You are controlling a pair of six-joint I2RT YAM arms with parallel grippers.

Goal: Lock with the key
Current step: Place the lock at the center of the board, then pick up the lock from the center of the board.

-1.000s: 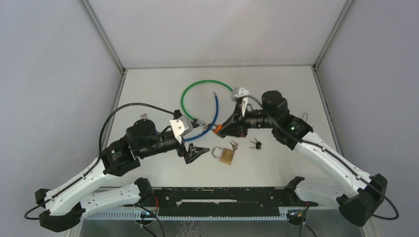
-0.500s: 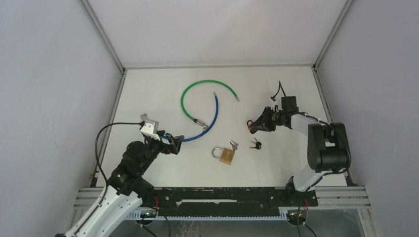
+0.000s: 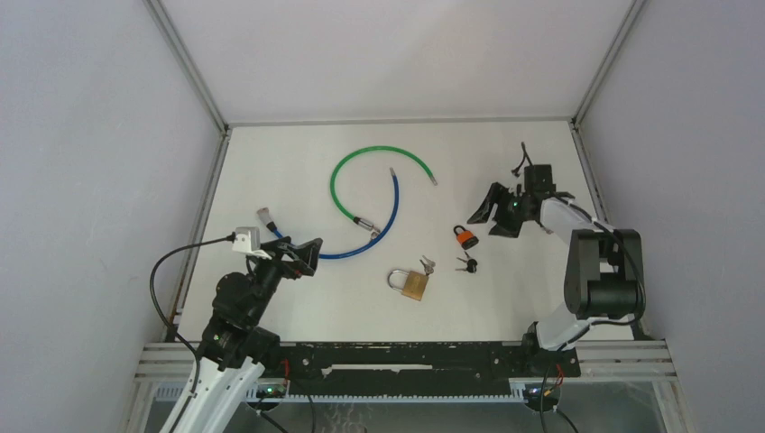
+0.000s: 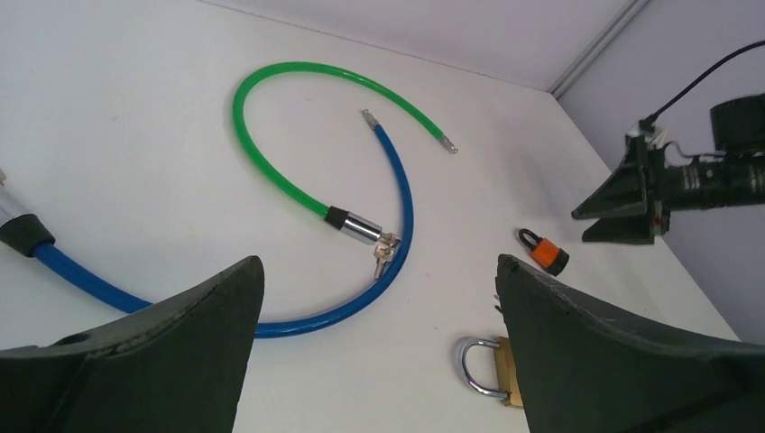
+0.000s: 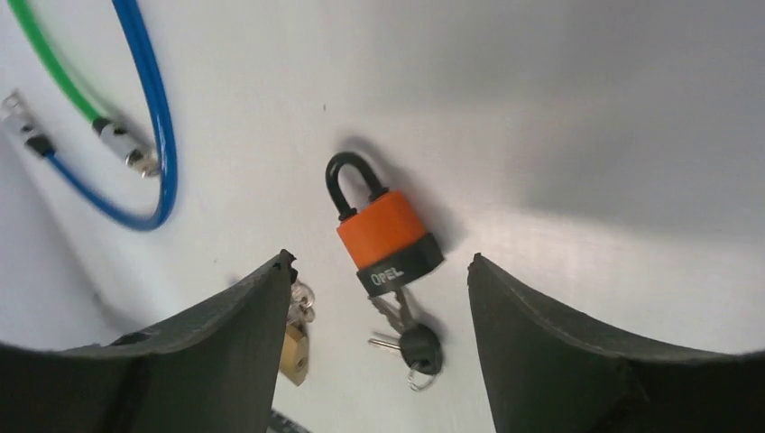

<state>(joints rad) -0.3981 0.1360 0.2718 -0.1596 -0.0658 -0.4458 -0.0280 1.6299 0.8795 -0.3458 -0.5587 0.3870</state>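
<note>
A small orange padlock (image 3: 465, 237) (image 5: 383, 236) with a black shackle lies flat on the white table. A black-headed key (image 3: 467, 263) (image 5: 419, 345) on a ring lies right at its base; I cannot tell if it is inserted. My right gripper (image 3: 496, 215) (image 5: 380, 260) hovers just right of the padlock, open, holding nothing. My left gripper (image 3: 299, 256) (image 4: 379, 262) is open and empty at the left, well away from the orange padlock (image 4: 544, 252).
A brass padlock (image 3: 410, 282) (image 4: 483, 370) with its own keys (image 3: 426, 264) lies near the front middle. A green cable (image 3: 361, 158) (image 4: 271, 144) and a blue cable (image 3: 383, 225) (image 4: 401, 189) curl across the table's centre.
My right gripper has opened and let go of the orange padlock, which now lies beside the key. Both arms have pulled back, left arm leftward, right arm rightward.
</note>
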